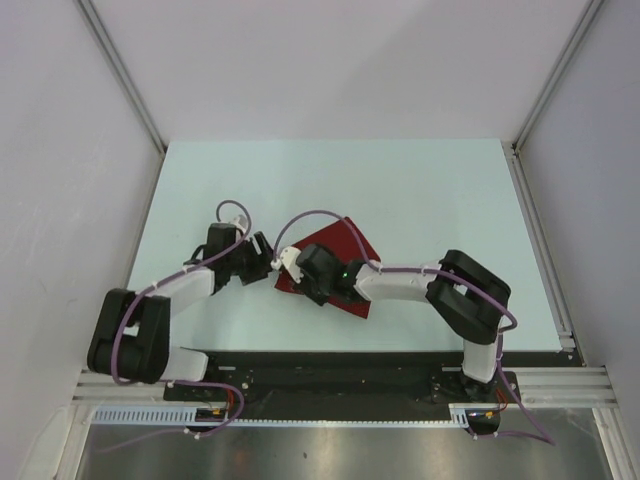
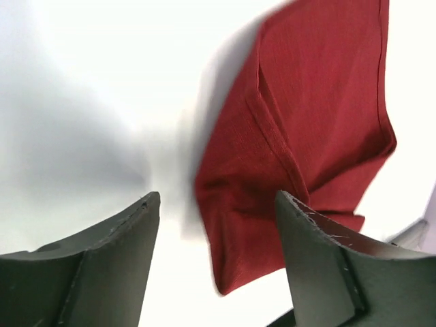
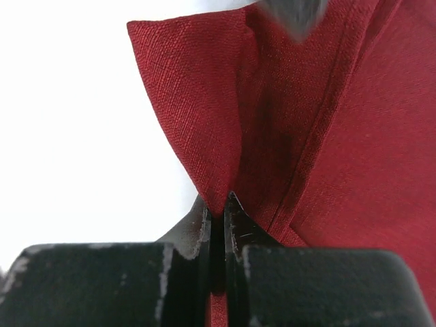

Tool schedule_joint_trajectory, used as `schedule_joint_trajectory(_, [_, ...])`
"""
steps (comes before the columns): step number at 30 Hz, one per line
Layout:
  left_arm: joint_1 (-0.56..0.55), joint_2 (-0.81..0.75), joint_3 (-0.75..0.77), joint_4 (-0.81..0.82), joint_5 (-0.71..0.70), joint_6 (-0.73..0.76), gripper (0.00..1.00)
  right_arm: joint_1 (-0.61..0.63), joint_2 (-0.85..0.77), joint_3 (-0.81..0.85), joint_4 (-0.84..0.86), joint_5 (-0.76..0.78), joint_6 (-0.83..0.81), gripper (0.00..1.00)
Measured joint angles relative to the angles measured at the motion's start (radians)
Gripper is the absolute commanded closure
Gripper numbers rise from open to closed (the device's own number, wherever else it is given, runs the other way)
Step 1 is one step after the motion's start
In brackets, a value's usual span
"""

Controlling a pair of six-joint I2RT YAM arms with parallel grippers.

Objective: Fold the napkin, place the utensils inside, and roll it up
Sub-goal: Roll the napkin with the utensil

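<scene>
At table (image 1: 420,190) centre, just ahead of both arms: napkin (image 1: 345,248) lies mostly flat, left corner raised.

- right gripper (image 3: 218,208): fingers pressed together on a raised ridge of the napkin, cloth tented up from the pinch.
- left gripper (image 2: 216,204): spread wide, holding nothing. The napkin's near corner sits in the gap ahead of the fingers; contact can't be confirmed from the wrist view.
- utensils: not visible in any view. They may be off-frame or hidden under an arm; can't tell.

Judged risks:
1. The pinch sits right at the fingertips on thin fabric. A fast or sideways pull would likely slide the cloth out and drop the fold.
2. Only one point is held. Nothing pins the rest of the cloth, so a carry-over could drag the whole napkin across the table instead of creasing it, or leave the fold skewed.
3. The two grippers are very close in the top view. Any inward move by the left one risks finger-to-finger contact or a bunched corner.
4. If the left closes now, it may catch two layers and not a single edge.

Containers: none in view. The napkin is the only would-be holder, and no cutlery shows on or in it.
</scene>
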Motion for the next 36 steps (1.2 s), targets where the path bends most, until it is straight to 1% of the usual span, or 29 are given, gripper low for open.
schedule_joint_trajectory(5, [0.016,-0.153,-0.007,-0.042,-0.119,0.008,0.25,-0.094,0.045,0.127,-0.178,-0.224,0.074,1.00])
schedule_joint_trajectory(7, [0.016,-0.220,-0.031,-0.035,-0.147,0.016,0.25,-0.126,0.084,0.190,-0.246,-0.308,0.101,1.00])
schedule_joint_trajectory(8, [0.016,-0.267,-0.063,-0.019,-0.162,0.021,0.25,-0.153,0.123,0.247,-0.304,-0.373,0.122,1.00])
schedule_joint_trajectory(13, [0.005,-0.394,-0.188,0.034,-0.163,0.037,0.25,-0.209,0.233,0.369,-0.418,-0.538,0.162,1.00])
schedule_joint_trajectory(15, [-0.014,-0.421,-0.212,0.050,-0.159,0.044,0.27,-0.230,0.265,0.409,-0.457,-0.591,0.175,1.00])
schedule_joint_trajectory(20, [-0.071,-0.416,-0.217,0.115,-0.140,0.063,0.32,-0.275,0.330,0.472,-0.516,-0.702,0.208,1.00])
schedule_joint_trajectory(24, [-0.095,-0.372,-0.217,0.163,-0.131,0.069,0.33,-0.310,0.367,0.497,-0.539,-0.777,0.235,1.00])
schedule_joint_trajectory(30, [-0.113,-0.289,-0.216,0.176,-0.122,0.069,0.42,-0.337,0.402,0.518,-0.556,-0.844,0.250,1.00])
schedule_joint_trajectory(34, [-0.122,-0.278,-0.216,0.184,-0.116,0.069,0.47,-0.346,0.418,0.532,-0.569,-0.868,0.260,1.00])
schedule_joint_trajectory(36, [-0.130,-0.272,-0.216,0.201,-0.115,0.069,0.51,-0.349,0.422,0.534,-0.571,-0.877,0.261,1.00])
